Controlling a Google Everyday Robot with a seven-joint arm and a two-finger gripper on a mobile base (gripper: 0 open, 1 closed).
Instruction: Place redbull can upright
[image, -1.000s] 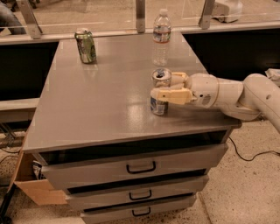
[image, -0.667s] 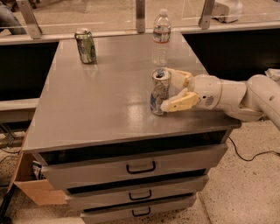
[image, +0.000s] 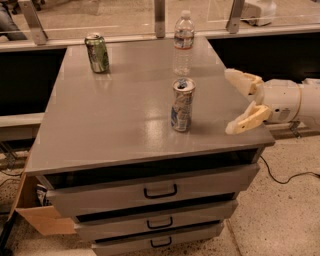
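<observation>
The redbull can (image: 182, 105), slim, silver and blue, crinkled, stands upright on the grey cabinet top (image: 115, 125), right of the middle and near the front. My gripper (image: 235, 102) is to the can's right, over the cabinet's right edge, clear of the can. Its two cream fingers are spread wide apart and hold nothing. The white arm (image: 295, 102) comes in from the right.
A green can (image: 97, 53) stands at the back left of the top. A clear plastic water bottle (image: 183, 42) stands at the back, behind the redbull can. Drawers (image: 160, 191) face front. A cardboard box (image: 40, 220) sits on the floor at left. A cable (image: 280, 175) lies at right.
The gripper had its fingers around the can. It has opened, let the can go and drawn back to the right. The can stays standing upright on the cabinet.
</observation>
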